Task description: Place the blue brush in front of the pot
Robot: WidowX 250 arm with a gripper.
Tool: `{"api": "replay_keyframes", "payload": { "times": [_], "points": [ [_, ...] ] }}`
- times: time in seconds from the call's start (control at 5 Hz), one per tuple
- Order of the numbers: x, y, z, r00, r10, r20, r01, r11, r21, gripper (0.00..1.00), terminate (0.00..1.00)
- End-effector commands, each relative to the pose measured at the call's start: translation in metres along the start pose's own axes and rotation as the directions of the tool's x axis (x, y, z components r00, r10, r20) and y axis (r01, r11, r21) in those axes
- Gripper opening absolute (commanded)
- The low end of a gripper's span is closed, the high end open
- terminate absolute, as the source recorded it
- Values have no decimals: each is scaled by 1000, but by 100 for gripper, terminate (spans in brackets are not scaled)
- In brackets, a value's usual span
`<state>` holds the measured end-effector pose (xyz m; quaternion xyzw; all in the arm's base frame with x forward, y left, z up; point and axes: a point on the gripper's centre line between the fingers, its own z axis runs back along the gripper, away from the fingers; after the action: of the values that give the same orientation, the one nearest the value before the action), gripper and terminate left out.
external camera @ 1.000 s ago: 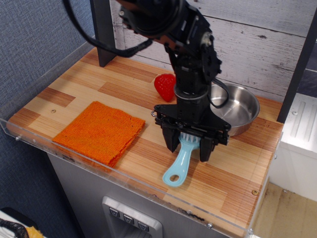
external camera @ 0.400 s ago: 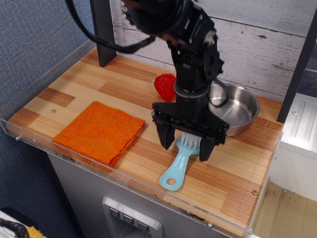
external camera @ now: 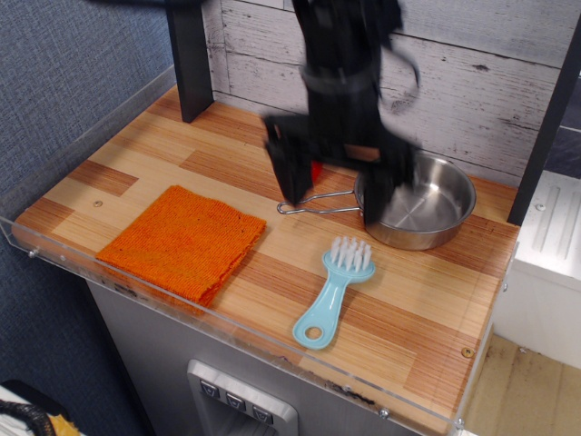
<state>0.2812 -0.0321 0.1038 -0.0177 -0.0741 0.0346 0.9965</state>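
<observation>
The blue brush point(external camera: 332, 291) lies flat on the wooden table, white bristles up and toward the pot, its handle with the oval hole pointing to the front edge. The pot point(external camera: 423, 202) is a shiny steel pan just behind it at the right, its wire loop handle reaching left. My gripper point(external camera: 334, 186) is open and empty, raised above the table behind the brush, between the pot's handle and the brush; it is motion-blurred.
An orange cloth point(external camera: 184, 240) lies at the front left. A red strawberry point(external camera: 315, 170) is mostly hidden behind the gripper. A clear acrylic rim point(external camera: 218, 318) runs along the table's front and left edges. A dark post point(external camera: 189, 59) stands at the back left.
My gripper has let go of the brush and risen up and back from it. The brush now lies free on the table in front of the pot.
</observation>
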Motion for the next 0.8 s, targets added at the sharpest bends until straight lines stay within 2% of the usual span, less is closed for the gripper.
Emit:
{"api": "replay_keyframes", "payload": {
  "times": [0.0, 0.2, 0.6],
  "points": [
    [33, 27, 46, 998, -18, 64, 19, 1000, -10, 100, 0],
    [38, 31, 38, 998, -53, 45, 54, 998, -24, 100, 0],
    [38, 33, 35, 998, -45, 39, 46, 999, -10, 100, 0]
  ]
}}
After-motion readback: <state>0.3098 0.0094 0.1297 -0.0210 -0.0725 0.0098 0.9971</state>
